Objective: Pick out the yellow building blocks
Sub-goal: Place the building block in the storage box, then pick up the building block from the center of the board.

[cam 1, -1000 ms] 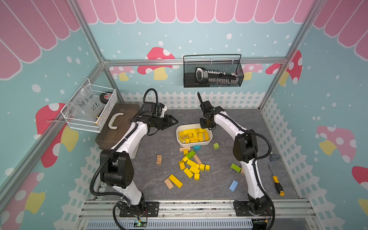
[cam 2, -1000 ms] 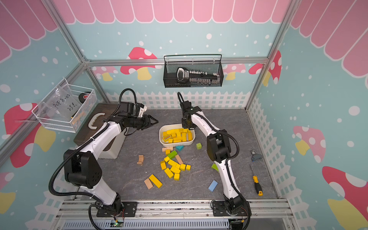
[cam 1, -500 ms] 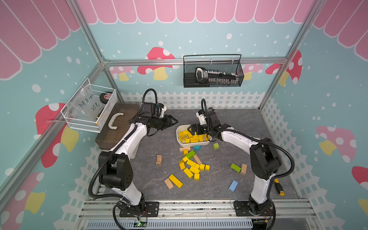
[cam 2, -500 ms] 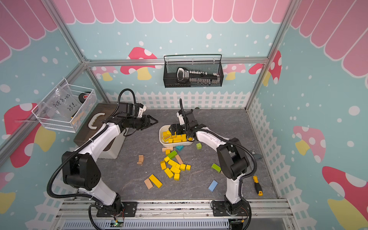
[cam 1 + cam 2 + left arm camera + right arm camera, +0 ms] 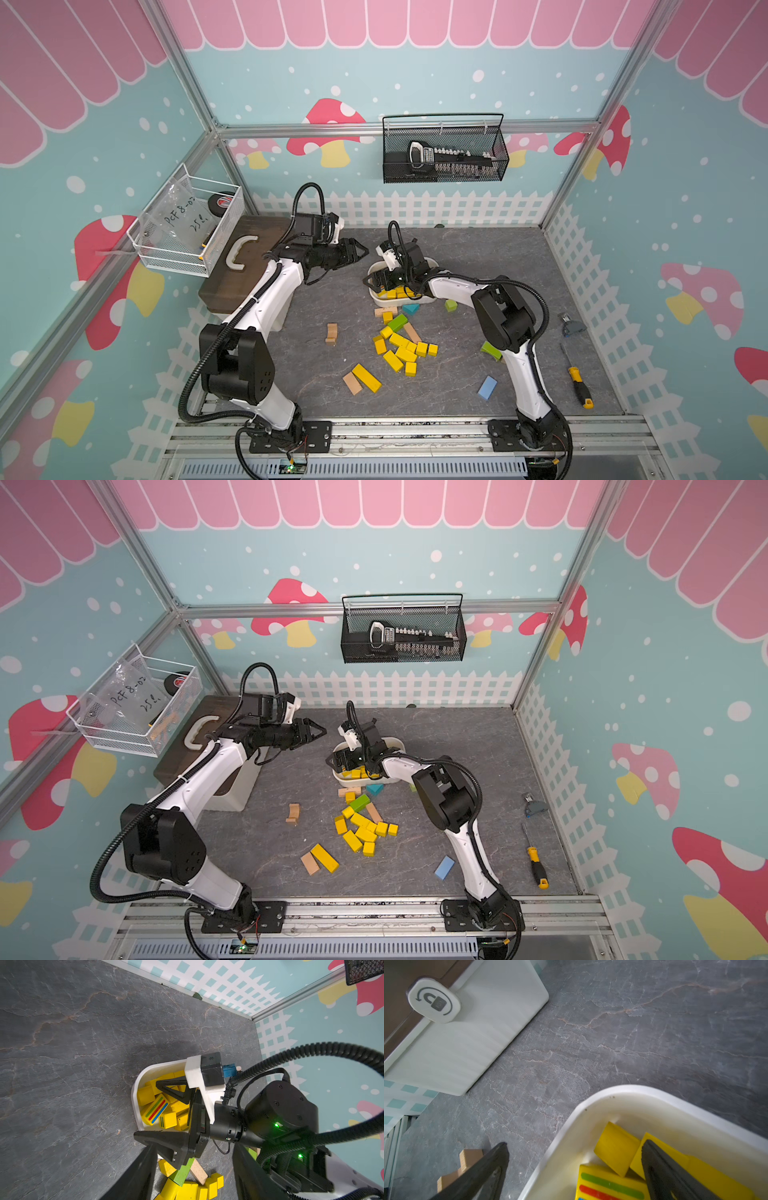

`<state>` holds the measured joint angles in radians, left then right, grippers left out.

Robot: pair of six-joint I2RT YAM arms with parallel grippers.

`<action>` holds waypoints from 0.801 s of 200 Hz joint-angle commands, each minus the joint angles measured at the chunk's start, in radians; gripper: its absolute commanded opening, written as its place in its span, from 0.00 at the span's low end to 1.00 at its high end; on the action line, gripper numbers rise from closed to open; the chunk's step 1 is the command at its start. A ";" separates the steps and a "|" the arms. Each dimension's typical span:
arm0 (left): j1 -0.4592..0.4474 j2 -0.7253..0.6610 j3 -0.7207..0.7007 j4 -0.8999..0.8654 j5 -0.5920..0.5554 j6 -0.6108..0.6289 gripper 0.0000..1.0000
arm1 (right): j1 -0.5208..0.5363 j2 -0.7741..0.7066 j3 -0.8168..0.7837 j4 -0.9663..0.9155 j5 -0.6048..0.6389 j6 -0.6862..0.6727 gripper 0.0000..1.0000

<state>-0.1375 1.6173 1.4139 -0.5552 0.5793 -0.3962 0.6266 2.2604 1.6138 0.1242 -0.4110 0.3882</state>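
Yellow building blocks (image 5: 400,340): lie loose just base-side of white tray (image 5: 430,262), nearest right gripper (image 5: 374,281), spread wide, empty; left gripper (image 5: 360,257) half-parted, empty.

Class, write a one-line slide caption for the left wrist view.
Right gripper, jaws wide open, poised over the rim of a white tray holding yellow blocks.
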 commanded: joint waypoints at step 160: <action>0.020 -0.008 -0.004 0.002 -0.012 0.022 0.62 | -0.087 -0.058 -0.129 0.142 -0.139 0.020 0.99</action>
<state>-0.1265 1.6173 1.4139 -0.5556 0.5777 -0.3927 0.5278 2.1407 1.4254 0.2710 -0.4946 0.3847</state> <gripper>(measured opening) 0.625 0.985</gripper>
